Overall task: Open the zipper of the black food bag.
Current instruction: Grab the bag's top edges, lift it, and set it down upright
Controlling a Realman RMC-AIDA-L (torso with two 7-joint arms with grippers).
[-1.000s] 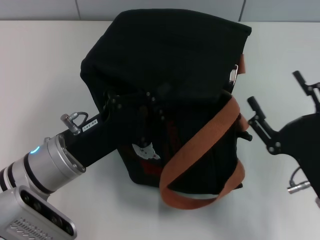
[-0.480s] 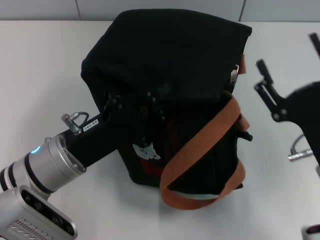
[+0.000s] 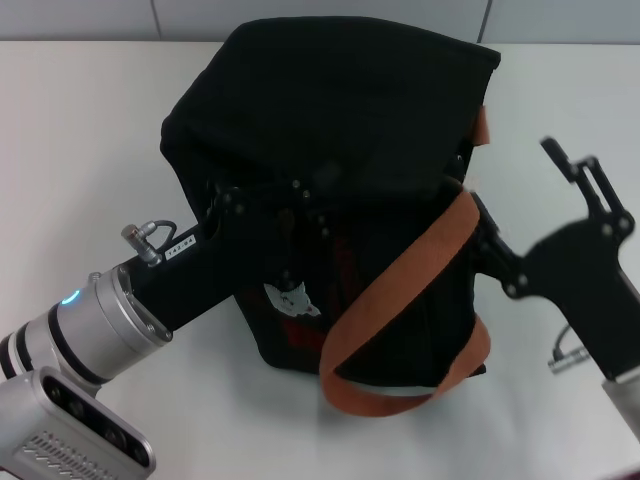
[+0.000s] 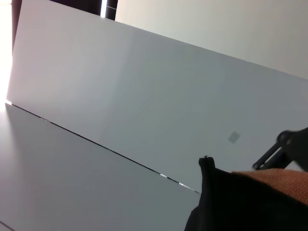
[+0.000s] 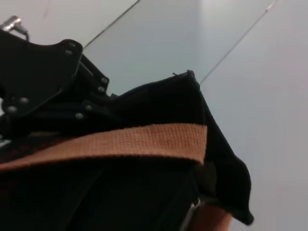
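Note:
The black food bag (image 3: 330, 110) stands in the middle of the white table, an orange-brown strap (image 3: 400, 280) hanging down the near right side. Along the bag's right top edge runs the zipper; its small silver pull tab (image 5: 191, 212) shows in the right wrist view, just under a strap (image 5: 120, 142). My left gripper (image 3: 275, 215) is pressed against the bag's near left face, black on black. My right gripper (image 3: 522, 195) is open at the bag's right side, one finger against the fabric by the strap and the other out over the table.
The white table (image 3: 80, 120) lies bare to the left and right of the bag. A grey wall (image 3: 320, 18) runs close behind it. My left arm (image 3: 110, 320) crosses the near left corner.
My right gripper came a little down and in against the bag's right side. The left arm and the bag have stayed put.

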